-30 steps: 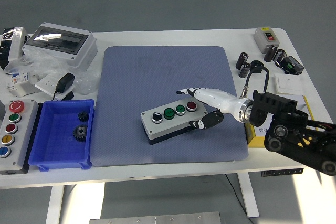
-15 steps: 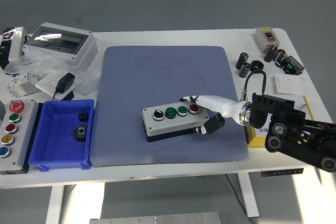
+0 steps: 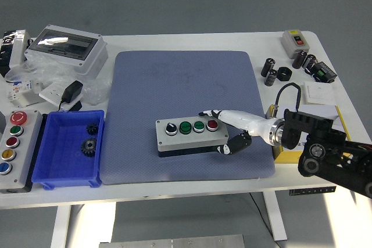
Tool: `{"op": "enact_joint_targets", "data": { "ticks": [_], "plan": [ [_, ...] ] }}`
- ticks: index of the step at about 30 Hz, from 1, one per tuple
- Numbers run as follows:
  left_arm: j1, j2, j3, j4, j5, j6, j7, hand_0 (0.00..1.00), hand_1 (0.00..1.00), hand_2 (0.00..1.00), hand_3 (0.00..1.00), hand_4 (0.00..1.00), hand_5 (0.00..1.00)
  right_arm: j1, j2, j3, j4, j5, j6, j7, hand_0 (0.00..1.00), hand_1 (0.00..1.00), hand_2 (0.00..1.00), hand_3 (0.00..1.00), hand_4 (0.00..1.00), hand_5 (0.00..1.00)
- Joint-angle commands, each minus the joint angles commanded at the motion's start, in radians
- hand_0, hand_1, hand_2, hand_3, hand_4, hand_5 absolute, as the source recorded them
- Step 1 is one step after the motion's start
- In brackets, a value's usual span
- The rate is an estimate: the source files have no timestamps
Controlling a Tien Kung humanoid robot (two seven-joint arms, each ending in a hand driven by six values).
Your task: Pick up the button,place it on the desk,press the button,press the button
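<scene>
Near the table's (image 3: pixel 174 42) front edge, toward its right corner, the right hand (image 3: pixel 232 129) is open around the right end of the button box (image 3: pixel 192 135): white fingers (image 3: pixel 224 114) over the top edge by the red button (image 3: pixel 212 125), dark thumb against the front side. The box lies flat on the blue mat (image 3: pixel 186 85), front of centre. If the fingers push unevenly, the box could skew or slide, leaving the buttons misaligned for pressing. The left hand is not in view.

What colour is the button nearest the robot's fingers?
Red, at the box's right end, clearest in the head view.
</scene>
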Motion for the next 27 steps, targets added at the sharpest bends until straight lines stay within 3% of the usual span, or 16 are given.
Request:
{"op": "enact_joint_targets", "data": {
  "ticks": [15,24,27],
  "plan": [
    [0.006,-0.003,0.010,0.000,-0.015,0.003,0.004,0.630,0.613,0.565,0.612,0.822,0.198,-0.073,-0.033,0.052,0.040,0.018,-0.015,0.015,0.949,0.998,0.998,0.998,0.702,0.084],
    [0.008,-0.004,0.012,0.000,-0.016,0.003,0.005,0.628,0.613,0.568,0.611,0.816,0.197,-0.095,-0.043,0.070,0.057,0.007,-0.042,0.024,0.930,0.985,0.998,0.998,0.707,0.115],
    [0.008,-0.005,0.014,0.000,-0.019,0.004,0.006,0.628,0.613,0.568,0.611,0.816,0.197,-0.120,-0.069,0.120,0.089,-0.032,-0.074,0.013,0.930,0.985,0.998,0.998,0.707,0.115]
  ]
}}
